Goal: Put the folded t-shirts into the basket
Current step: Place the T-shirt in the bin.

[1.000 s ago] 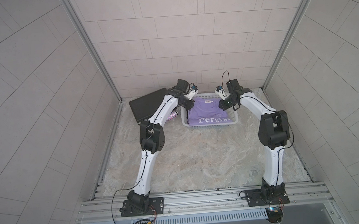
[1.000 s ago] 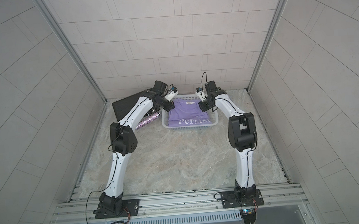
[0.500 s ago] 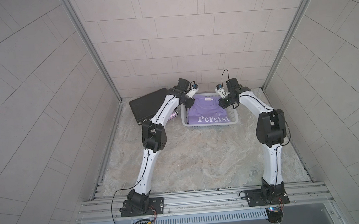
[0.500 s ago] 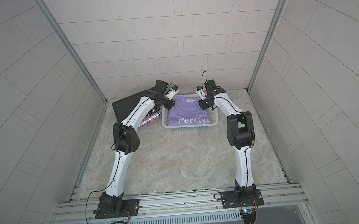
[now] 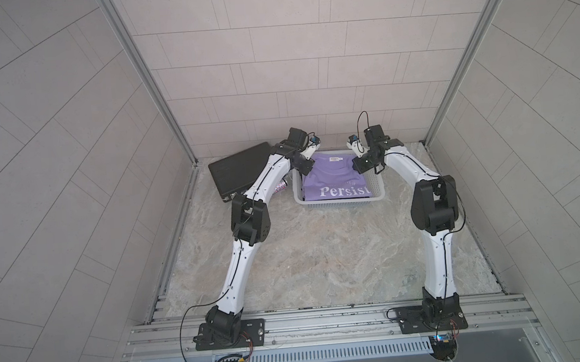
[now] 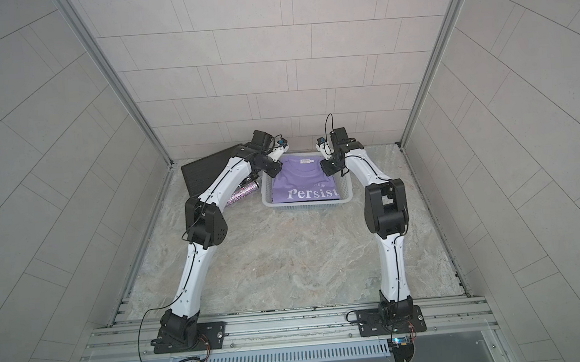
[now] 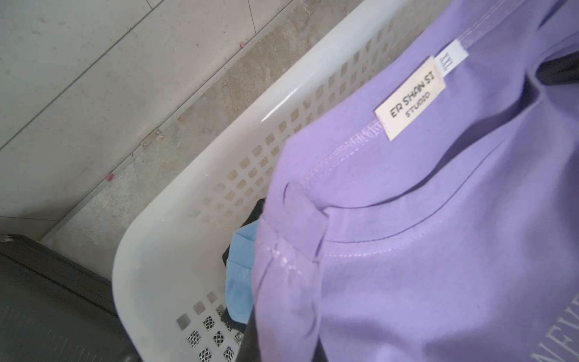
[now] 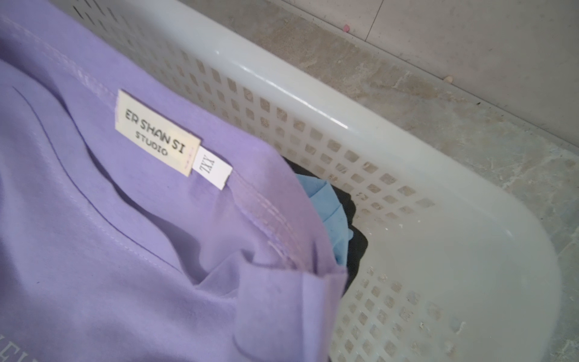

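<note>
The lilac t-shirt (image 5: 334,182) (image 6: 303,184) with white "Persist" lettering lies flat on top inside the white perforated basket (image 5: 339,204) (image 6: 308,206). My left gripper (image 5: 304,166) is shut on its far left corner, and my right gripper (image 5: 361,165) is shut on its far right corner. In both wrist views lilac cloth (image 7: 438,219) (image 8: 125,235) bunches over the jaws and hides them. Under it a light blue t-shirt (image 7: 239,282) (image 8: 332,213) and a black t-shirt (image 7: 257,210) (image 8: 357,247) peek out against the basket wall (image 7: 175,235) (image 8: 438,203).
A black ribbed briefcase (image 5: 239,171) (image 6: 207,173) lies just left of the basket under my left arm. A glittery can (image 5: 280,186) (image 6: 242,195) sits between them. The tiled back wall stands close behind the basket.
The lilac t-shirt has settled flat into the basket and its lettering now reads straight. Both grippers have shifted slightly toward the basket's far side, still shut on the corners.
</note>
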Tool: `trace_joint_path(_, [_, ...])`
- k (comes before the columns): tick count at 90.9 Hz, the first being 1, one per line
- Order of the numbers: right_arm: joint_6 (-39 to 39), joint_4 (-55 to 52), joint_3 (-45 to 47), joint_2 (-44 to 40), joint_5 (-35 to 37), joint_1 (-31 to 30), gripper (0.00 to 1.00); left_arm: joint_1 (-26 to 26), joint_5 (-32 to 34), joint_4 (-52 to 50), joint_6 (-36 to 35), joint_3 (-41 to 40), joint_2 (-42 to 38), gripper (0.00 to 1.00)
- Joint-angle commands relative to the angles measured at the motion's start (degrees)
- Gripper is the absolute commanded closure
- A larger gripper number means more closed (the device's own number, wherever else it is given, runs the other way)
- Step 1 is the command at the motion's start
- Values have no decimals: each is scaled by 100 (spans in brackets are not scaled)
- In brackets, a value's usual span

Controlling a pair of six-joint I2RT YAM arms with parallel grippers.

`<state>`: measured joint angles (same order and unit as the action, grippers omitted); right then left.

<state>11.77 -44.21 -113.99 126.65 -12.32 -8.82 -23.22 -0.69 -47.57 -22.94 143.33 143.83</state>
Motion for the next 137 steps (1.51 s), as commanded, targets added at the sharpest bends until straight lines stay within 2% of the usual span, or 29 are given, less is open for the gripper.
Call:
trace_joint_path(1, [31, -124, -257, 142, 142, 90, 99, 31, 150, 131, -111, 206, 158, 100])
trace_joint_path(29, [70, -223, -392, 268, 194, 108, 96, 22, 462, 130, -255, 233, 345, 100])
trace_joint_path(43, [105, -401, -516, 360, 150, 117, 90, 21, 477, -76, -243, 202, 365, 97])
trace_joint_path(58, [83, -508, -650, 399, 194, 135, 78, 20, 578, -126, -255, 142, 350, 86])
trace_joint_path(70, [63, -598, -764, 380, 281, 160, 66, 14, 739, -85, -255, 143, 301, 69])
trace_joint_path(82, [77, -651, -809, 274, 360, 203, 57, -11, 882, -60, -268, 139, 181, 61])
trace_joint_path(127, [212, -451, -449, -700, 240, 219, 48, -94, 1542, 222, -155, -42, -624, 43])
trace_joint_path(132, [217, -326, -286, -835, -14, 202, 48, -95, 1390, 180, -70, -50, -673, 42])
trace_joint_path(137, [220, -167, -83, -949, -418, 182, 48, -96, 899, 60, 34, -71, -708, 42])
